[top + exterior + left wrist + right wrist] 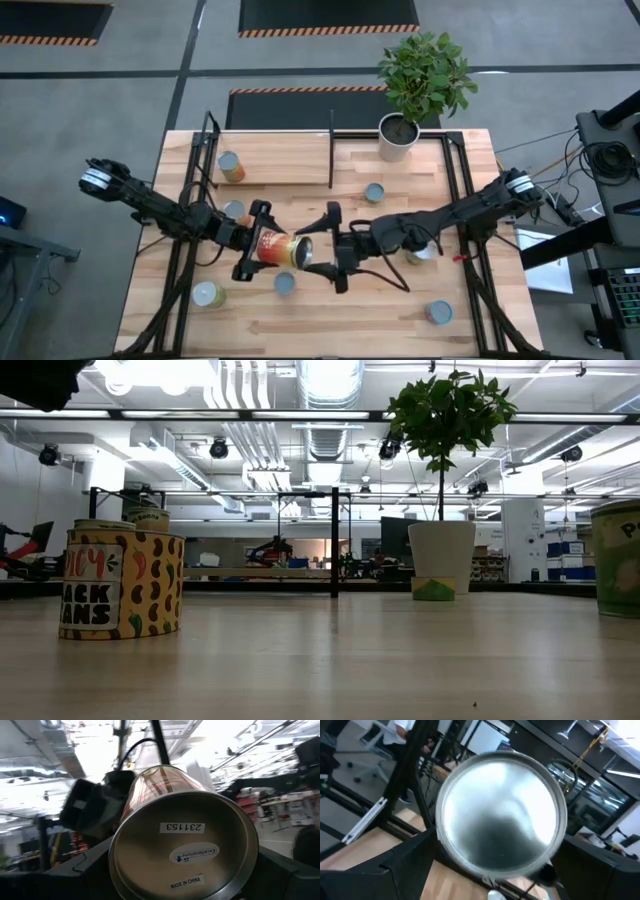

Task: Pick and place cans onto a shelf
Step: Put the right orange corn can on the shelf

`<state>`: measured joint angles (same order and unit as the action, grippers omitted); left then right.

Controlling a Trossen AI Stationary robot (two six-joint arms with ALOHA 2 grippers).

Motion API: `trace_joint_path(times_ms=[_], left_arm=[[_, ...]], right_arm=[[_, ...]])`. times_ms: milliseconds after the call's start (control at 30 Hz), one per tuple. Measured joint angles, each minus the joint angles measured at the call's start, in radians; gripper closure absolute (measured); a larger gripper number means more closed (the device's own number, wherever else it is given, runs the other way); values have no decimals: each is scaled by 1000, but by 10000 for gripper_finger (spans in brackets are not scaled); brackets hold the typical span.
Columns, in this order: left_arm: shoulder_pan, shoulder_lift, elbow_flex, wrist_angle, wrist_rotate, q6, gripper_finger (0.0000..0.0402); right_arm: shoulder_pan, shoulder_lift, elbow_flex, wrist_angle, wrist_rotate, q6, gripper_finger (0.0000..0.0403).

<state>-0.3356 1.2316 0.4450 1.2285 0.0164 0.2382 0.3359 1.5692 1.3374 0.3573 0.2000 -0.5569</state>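
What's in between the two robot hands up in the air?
From above, a red-labelled can lies sideways between the left gripper and the right gripper, held by the left one.

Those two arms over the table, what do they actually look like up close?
Both are slim, dark, jointed arms. The left arm has a pale silvery ring at its outer end; the right arm has a similar one. Black cables run beside them. Each ends in a black two-fingered gripper, left and right.

Both arms (150, 205) matte black, jointed tubes. Silver-white ringed collars at the shoulders. Thin black cable (385, 272) loops under right arm (470, 208).
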Motion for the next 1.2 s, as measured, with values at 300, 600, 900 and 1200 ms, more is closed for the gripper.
trace_joint_path(times_ms=[300,600,900,1200], left_arm=[[-1,-1,0,-5,0,16,95],[-1,-1,0,-8,-6,20,95],[0,-1,0,-25,-11,27,72],[0,-4,0,-51,-30,50,46]], right_arm=[[-3,13,34,-2,-44,11,78],[-4,15,34,0,-47,14,114],[-3,14,34,-7,-53,20,112],[-3,14,34,-13,-54,25,112]])
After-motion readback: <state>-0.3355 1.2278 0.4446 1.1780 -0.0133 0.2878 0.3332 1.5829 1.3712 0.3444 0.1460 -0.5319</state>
